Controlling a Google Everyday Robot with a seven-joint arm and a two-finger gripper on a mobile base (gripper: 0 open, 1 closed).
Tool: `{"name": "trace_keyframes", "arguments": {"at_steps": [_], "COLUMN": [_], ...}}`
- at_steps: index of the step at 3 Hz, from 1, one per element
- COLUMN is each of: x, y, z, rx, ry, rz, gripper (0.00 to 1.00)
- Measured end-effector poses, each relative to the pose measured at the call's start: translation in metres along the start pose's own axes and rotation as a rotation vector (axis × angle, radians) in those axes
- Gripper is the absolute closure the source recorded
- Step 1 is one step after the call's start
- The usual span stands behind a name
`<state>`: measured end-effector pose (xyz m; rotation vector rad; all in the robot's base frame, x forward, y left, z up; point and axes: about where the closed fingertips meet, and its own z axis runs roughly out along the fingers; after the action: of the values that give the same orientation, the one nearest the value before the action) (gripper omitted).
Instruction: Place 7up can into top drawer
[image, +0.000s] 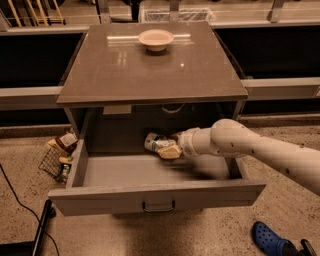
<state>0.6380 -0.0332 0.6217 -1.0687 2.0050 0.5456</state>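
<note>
A robot's pale arm (260, 152) reaches in from 3 o'clock over the pulled-out top drawer (100, 199) of a grey cabinet. Its pincer (164, 148) sits near the middle of the drawer, toward the back at 12 o'clock, and is letting go of the 7up can (153, 141). The can lies tilted on its side at the pincer's 9 o'clock tip, whitish with green markings, inside the drawer's outline; whether it touches the drawer floor (125, 170) cannot be told. The tan fingers (171, 152) are opening around the can's right end.

The drawer stands wide open, with its flat front panel toward 6 o'clock and a small dark bar handle (158, 206) at the panel's centre. The floor around the can is bare grey.

On the cabinet's brown surface (150, 75), a shallow pale bowl (156, 39) rests near the far edge at 12 o'clock, well apart from the arm.

On the speckled ground at 9 o'clock of the drawer, a wire basket (54, 162) holds a few packets. A black cable (17, 192) runs across the ground at 8 o'clock, and a blue clog (270, 239) lies at 5 o'clock.
</note>
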Motion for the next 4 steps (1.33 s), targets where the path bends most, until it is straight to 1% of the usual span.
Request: {"name": "trace_keyframes", "arguments": {"at_steps": [1, 2, 3, 4], "x": [0.004, 0.002, -0.007, -0.019], "y": [-0.005, -0.009, -0.014, -0.012], "z": [0.003, 0.002, -0.016, -0.047], "rx": [-0.006, -0.021, -0.020, -0.026], "ry": [0.002, -0.016, -0.051, -0.041], "rz": [0.003, 0.000, -0.018, -0.042], "gripper": [0.11, 0.00, 0.00, 0.00]}}
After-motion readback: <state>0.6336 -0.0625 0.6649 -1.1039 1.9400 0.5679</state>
